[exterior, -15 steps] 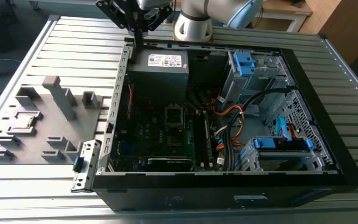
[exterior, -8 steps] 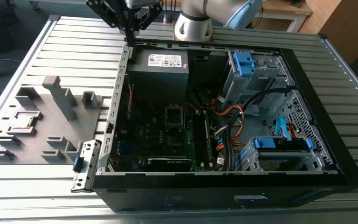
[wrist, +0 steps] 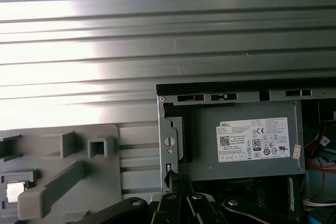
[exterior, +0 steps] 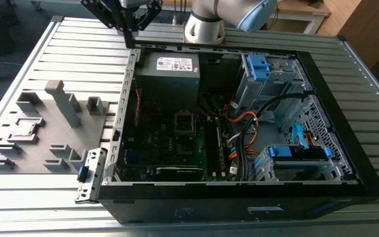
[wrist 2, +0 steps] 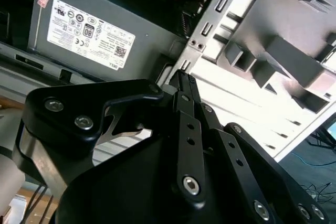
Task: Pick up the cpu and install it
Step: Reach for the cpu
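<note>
The cpu [exterior: 25, 129] is a small silvery square lying flat in a recess of the grey fixture plate [exterior: 41, 148], at the exterior view's left. The first wrist view shows the cpu [wrist: 14, 190] at the edge of the picture. My gripper [exterior: 132, 33] hangs high over the far left corner of the open black computer case [exterior: 347, 163], well away from the cpu. Its black fingers [wrist 2: 181, 81] are pressed together, shut on nothing. The gripper [wrist: 171, 179] tip sits just above the case's metal edge. The motherboard's socket [exterior: 184, 122] lies inside the case.
A grey power supply [exterior: 170, 69] with a white label fills the case's far left corner, just below the gripper. Tall grey blocks [exterior: 66, 102] stand on the fixture plate. Drive cages with blue clips [exterior: 258, 66] and orange cables [exterior: 246, 118] crowd the case's right side. Everything rests on a ribbed metal table [exterior: 77, 49].
</note>
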You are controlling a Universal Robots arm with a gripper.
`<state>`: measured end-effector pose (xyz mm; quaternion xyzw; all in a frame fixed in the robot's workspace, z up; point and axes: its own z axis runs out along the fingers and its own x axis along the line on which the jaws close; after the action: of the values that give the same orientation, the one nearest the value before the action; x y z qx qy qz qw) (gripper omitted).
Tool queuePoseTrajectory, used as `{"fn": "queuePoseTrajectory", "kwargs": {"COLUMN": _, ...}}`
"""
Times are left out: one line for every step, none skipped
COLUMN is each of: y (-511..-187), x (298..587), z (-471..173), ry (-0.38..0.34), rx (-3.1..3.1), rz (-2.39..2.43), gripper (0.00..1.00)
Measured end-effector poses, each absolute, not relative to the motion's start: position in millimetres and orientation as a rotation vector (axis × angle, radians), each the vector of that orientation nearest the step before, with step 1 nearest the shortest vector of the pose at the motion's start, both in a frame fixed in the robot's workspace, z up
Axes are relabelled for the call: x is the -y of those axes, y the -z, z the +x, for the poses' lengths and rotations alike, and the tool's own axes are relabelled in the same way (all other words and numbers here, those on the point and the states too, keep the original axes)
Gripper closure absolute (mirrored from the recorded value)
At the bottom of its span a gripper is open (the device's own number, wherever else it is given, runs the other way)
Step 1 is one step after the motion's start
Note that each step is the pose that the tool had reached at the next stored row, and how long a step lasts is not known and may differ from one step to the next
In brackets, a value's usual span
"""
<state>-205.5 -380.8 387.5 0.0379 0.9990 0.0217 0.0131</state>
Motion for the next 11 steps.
{"fn": "queuePoseTrajectory", "kwargs": {"y": -387, "x": 380, "z": -207, "ry": -0.068, "rx": -3.112, "rz": 0.118, "gripper": 0.89}}
{"fn": "queuePoseTrajectory", "kwargs": {"y": -387, "x": 380, "z": -210, "ry": -0.068, "rx": -3.112, "rz": 0.118, "gripper": 0.89}}
{"fn": "queuePoseTrajectory", "kwargs": {"y": -387, "x": 379, "z": -212, "ry": -0.068, "rx": -3.112, "rz": 0.118, "gripper": 0.89}}
{"fn": "queuePoseTrajectory", "kwargs": {"y": -387, "x": 379, "z": -214, "ry": -0.068, "rx": -3.112, "rz": 0.118, "gripper": 0.89}}
{"fn": "queuePoseTrajectory", "kwargs": {"y": -387, "x": 379, "z": -216, "ry": -0.068, "rx": -3.112, "rz": 0.118, "gripper": 0.89}}
{"fn": "queuePoseTrajectory", "kwargs": {"y": -387, "x": 378, "z": -218, "ry": -0.068, "rx": -3.112, "rz": 0.118, "gripper": 0.89}}
{"fn": "queuePoseTrajectory", "kwargs": {"y": -386, "x": 378, "z": -220, "ry": -0.068, "rx": -3.112, "rz": 0.118, "gripper": 0.89}}
{"fn": "queuePoseTrajectory", "kwargs": {"y": -386, "x": 377, "z": -223, "ry": -0.068, "rx": -3.112, "rz": 0.118, "gripper": 0.89}}
{"fn": "queuePoseTrajectory", "kwargs": {"y": -386, "x": 377, "z": -225, "ry": -0.068, "rx": -3.112, "rz": 0.118, "gripper": 0.89}}
{"fn": "queuePoseTrajectory", "kwargs": {"y": -386, "x": 377, "z": -227, "ry": -0.068, "rx": -3.112, "rz": 0.118, "gripper": 0.89}}
{"fn": "queuePoseTrajectory", "kwargs": {"y": -386, "x": 376, "z": -229, "ry": -0.068, "rx": -3.112, "rz": 0.118, "gripper": 0.89}}
